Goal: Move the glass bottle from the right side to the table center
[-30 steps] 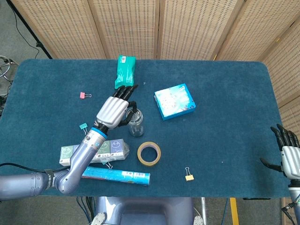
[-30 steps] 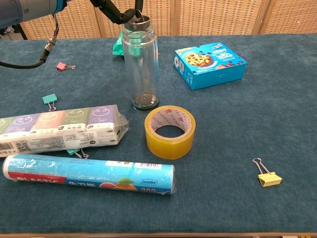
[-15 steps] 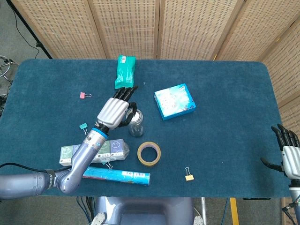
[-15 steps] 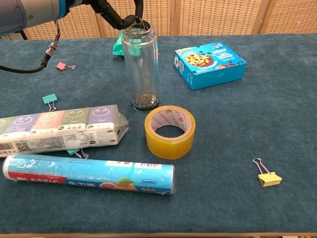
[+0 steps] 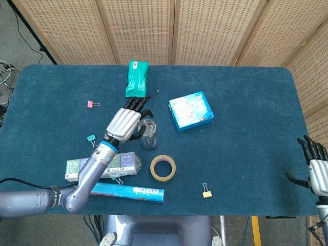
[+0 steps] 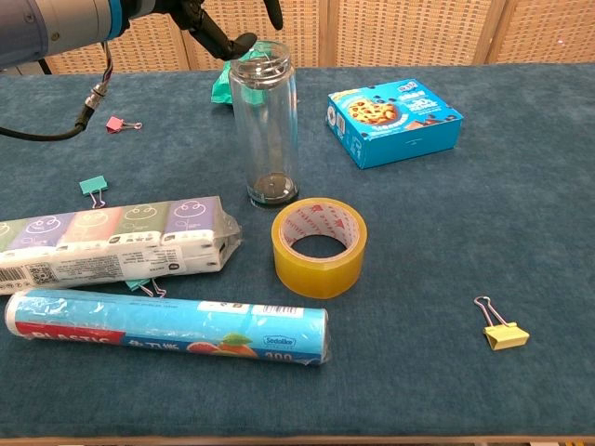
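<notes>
The clear glass bottle (image 5: 148, 134) stands upright and uncapped near the table's middle, just behind the tape roll; the chest view shows the bottle (image 6: 265, 130) whole and empty. My left hand (image 5: 125, 122) hovers beside and above its mouth, fingers apart and holding nothing. In the chest view the left hand's dark fingertips (image 6: 230, 42) sit just above the rim, off the glass. My right hand (image 5: 316, 171) hangs at the table's far right front corner, fingers spread and empty.
A yellow tape roll (image 6: 319, 246) lies in front of the bottle and a blue cookie box (image 6: 393, 121) to its right. A tissue pack (image 6: 112, 240) and a blue film roll (image 6: 167, 328) lie front left. A green packet (image 5: 137, 78) lies behind. Small binder clips are scattered, one yellow clip (image 6: 502, 332).
My left hand's fingers have come off the bottle's rim and opened wider apart. The bottle stays standing in place. The right hand has barely moved.
</notes>
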`<state>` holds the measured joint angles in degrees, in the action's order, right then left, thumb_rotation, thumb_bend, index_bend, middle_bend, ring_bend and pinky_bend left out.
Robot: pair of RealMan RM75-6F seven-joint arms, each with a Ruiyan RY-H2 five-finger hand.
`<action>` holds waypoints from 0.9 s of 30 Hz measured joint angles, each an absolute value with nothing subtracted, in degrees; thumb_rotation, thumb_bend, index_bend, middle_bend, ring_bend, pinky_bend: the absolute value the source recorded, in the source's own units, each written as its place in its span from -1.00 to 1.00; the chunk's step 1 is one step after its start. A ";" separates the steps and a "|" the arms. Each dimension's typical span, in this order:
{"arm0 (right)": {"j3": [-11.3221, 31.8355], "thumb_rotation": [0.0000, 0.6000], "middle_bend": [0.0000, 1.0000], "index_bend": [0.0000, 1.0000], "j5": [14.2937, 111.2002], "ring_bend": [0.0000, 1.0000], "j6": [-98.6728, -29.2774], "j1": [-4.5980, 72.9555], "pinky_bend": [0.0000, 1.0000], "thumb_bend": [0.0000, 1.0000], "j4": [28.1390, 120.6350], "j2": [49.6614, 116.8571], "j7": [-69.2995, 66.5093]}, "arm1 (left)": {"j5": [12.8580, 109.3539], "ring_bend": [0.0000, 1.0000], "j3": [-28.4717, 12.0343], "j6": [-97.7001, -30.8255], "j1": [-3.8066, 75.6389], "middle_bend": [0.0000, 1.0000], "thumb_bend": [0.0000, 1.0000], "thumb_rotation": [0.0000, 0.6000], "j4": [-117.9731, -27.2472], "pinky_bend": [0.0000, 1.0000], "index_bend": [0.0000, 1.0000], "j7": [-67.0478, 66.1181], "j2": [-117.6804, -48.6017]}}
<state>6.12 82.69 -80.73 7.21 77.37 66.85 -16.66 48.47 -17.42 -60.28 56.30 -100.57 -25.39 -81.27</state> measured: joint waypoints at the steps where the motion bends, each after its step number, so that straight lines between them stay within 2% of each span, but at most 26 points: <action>1: 6.13 1.00 -1.00 -1.00 82.71 -1.00 -80.79 7.19 -1.00 -0.60 77.38 66.84 -16.66 | 48.57 -1.00 -17.47 -60.40 56.22 -1.00 0.03 1.00 -100.69 -1.00 -0.36 -25.24 -81.14; 6: 6.05 1.00 -1.00 -1.00 82.86 -1.00 -80.89 7.13 -1.00 -0.60 77.43 66.81 -16.54 | 50.16 -1.00 -17.99 -61.53 54.98 -1.00 0.03 1.00 -102.20 -1.00 -0.49 -23.31 -79.15; 10: 6.01 1.00 -1.00 -1.00 83.00 -1.00 -81.06 7.08 -1.00 -0.60 77.49 66.84 -16.33 | 52.24 -1.00 -17.84 -62.76 52.97 -1.00 -0.06 1.00 -103.51 -1.00 -0.74 -21.76 -76.20; 14: 5.91 1.00 -1.00 -1.00 83.21 -1.00 -81.19 7.06 -1.00 -0.60 77.68 66.92 -15.79 | 55.43 -1.00 -16.46 -65.26 49.55 -1.00 -0.74 1.00 -104.45 -1.00 -0.97 -20.68 -72.41; 16: 5.84 1.00 -1.00 -1.00 83.37 -1.00 -81.33 7.04 -1.00 -0.60 77.91 66.97 -15.38 | 57.15 -1.00 -15.18 -67.40 47.13 -1.00 -0.95 1.00 -104.76 -1.00 -1.00 -20.27 -70.40; 23: 5.55 1.00 -1.00 -1.00 84.25 -1.00 -82.21 6.88 -1.00 -0.60 78.95 66.92 -13.67 | 64.87 -1.00 -9.99 -73.95 36.68 -1.00 -1.00 1.00 -103.64 -1.00 -1.00 -12.29 -66.25; 27: 5.41 1.00 -1.00 -1.00 84.60 -1.00 -82.69 6.78 -1.00 -0.62 79.13 66.85 -12.06 | 69.01 -1.00 -5.85 -78.37 29.50 -1.00 -1.00 1.00 -98.79 -1.00 -1.00 -3.89 -65.25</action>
<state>5.41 84.60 -82.69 6.78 79.13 66.85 -12.06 69.01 -5.85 -78.37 29.50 -98.79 -3.89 -65.25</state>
